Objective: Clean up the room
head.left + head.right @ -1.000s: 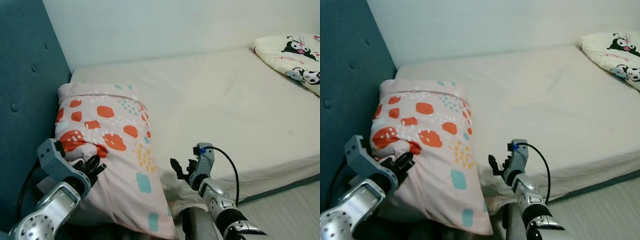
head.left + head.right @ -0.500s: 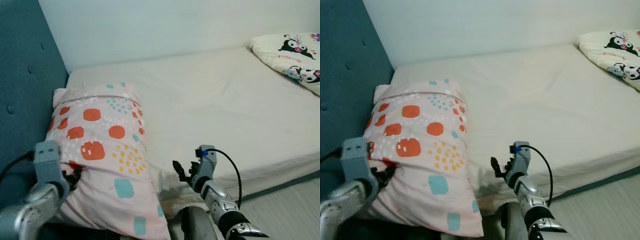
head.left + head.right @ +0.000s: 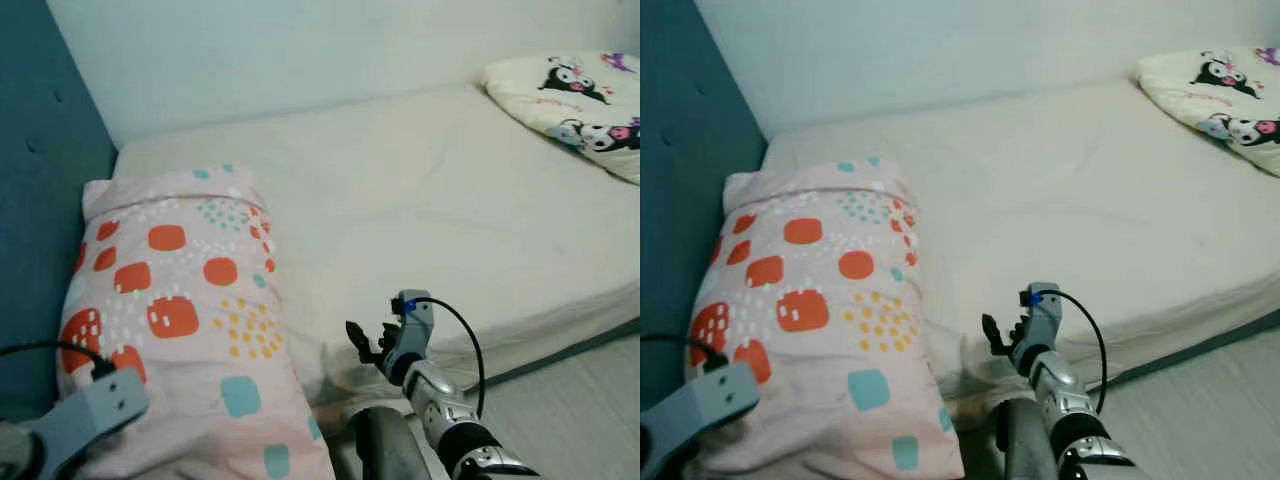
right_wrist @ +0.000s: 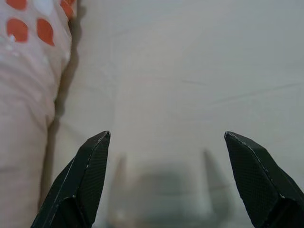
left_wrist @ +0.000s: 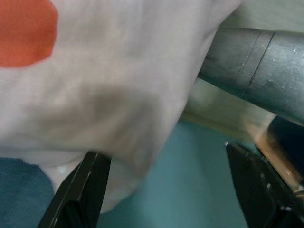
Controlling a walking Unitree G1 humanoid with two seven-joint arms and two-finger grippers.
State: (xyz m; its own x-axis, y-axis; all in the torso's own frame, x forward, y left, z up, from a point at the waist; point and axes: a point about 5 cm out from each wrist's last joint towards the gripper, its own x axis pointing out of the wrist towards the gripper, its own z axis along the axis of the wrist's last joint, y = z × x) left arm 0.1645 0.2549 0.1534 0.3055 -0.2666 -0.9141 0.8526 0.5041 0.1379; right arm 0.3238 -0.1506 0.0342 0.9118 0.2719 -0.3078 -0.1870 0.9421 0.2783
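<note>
A pink pillow (image 3: 185, 300) printed with orange and teal patches is seen lying at the head of the bed (image 3: 430, 200), against the blue headboard (image 3: 40, 200), with a cartoon-print pillow (image 3: 575, 85) at the far corner. The left hand (image 5: 166, 190) is held at the pillow's lower corner with its fingers (image 5: 80, 190) spread apart, cloth draped over one of them. The right hand (image 3: 368, 345) is poised near the bed's edge beside the pillow, its fingers (image 4: 80, 185) likewise spread and gripping nothing.

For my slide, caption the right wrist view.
Open right gripper hovers above the cream mattress, beside the spotted pillow.
</note>
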